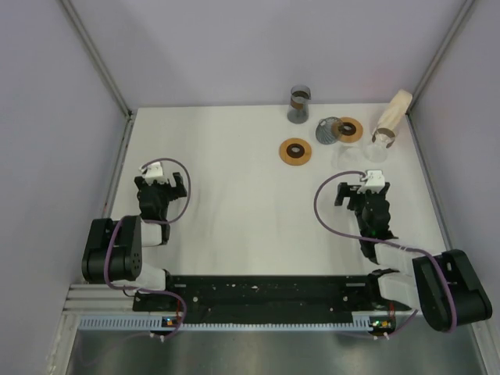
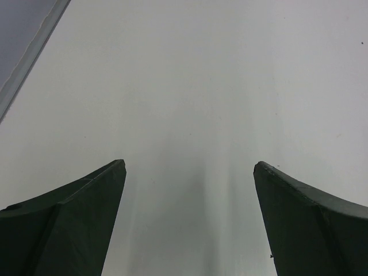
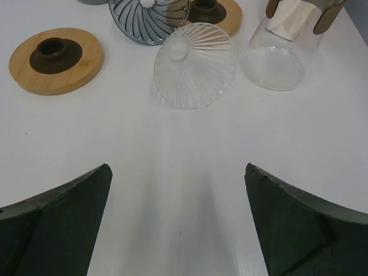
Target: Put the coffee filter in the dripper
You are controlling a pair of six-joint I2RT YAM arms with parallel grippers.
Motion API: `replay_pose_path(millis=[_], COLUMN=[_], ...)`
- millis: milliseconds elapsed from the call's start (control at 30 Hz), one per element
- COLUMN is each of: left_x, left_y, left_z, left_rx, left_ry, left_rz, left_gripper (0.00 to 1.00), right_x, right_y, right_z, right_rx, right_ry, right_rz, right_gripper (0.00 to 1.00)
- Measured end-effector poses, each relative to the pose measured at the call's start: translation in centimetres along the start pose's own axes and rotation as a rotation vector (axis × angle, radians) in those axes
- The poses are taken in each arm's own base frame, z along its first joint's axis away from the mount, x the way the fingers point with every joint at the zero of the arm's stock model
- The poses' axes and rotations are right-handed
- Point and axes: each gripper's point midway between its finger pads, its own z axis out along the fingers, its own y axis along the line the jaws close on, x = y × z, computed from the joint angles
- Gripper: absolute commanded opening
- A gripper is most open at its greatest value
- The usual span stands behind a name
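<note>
Robot lab cell: white table (image 1: 234,226), plain panel walls (image 1: 47,117), aluminium framing (image 1: 94,55), black mounting rail (image 1: 266,291).

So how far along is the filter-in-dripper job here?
Nothing done yet: the clear dripper holds no paper, and what looks like the filter sits at the far right. Nothing in hand: left end effector and right end effector are open and empty. Picking and seating the filter remain.

Grey cup (image 1: 299,105) on white table (image 1: 234,203)
</note>
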Motion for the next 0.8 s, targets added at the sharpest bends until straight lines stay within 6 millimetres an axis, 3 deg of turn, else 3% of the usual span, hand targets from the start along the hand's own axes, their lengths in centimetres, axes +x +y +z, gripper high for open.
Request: replay_pose_path(millis=[133,200,333,400,500,600,667,733,800], left_x=[0.0,0.0,0.2,0.3,-2.2,-7.9,-10.6,-11.7,-11.1], left_y=[0.0,0.0,0.1,0.6,1.0,0.8,0.5,0.2,-0.1], left_z=[0.0,0.0,0.0,0.5,2.4,4.8,5.3,5.2,4.5], left_rx=[0.0,0.0,-0.008,-0.042,-0.069,-0.062,-0.054,-0.033,-0.009], left_ry=[0.0,0.0,0.013,0.068,0.134,0.138,0.143,0.185,0.258], left_rz=[0.0,0.0,-0.002,-0.011,-0.009,0.004,0.014,0.029,0.05], left_gripper=[0.99,0.99,0.99,0.94,0.88,0.84,0.82,0.82,0.82], right_x=[-0.8,-2.5,-8.6,-12.2,-16.6,-20.0,-21.5,-22.0,-21.3], right_y=[-0.1,-0.1,0.2,0.2,-0.4,-2.0,-4.3,-7.7,-10.9], right_z=[0.0,0.1,1.4,1.9,2.1,2.8,4.0,5.2,6.6], right_rx=[0.009,0.015,0.034,0.049,0.099,0.159,0.196,0.265,0.338], right_ry=[0.003,-0.015,-0.041,-0.045,-0.029,0.025,0.066,0.115,0.178], right_rz=[0.002,0.017,0.074,0.096,0.117,0.14,0.169,0.194,0.206], right_gripper=[0.99,0.99,0.99,0.97,0.91,0.79,0.76,0.76,0.71])
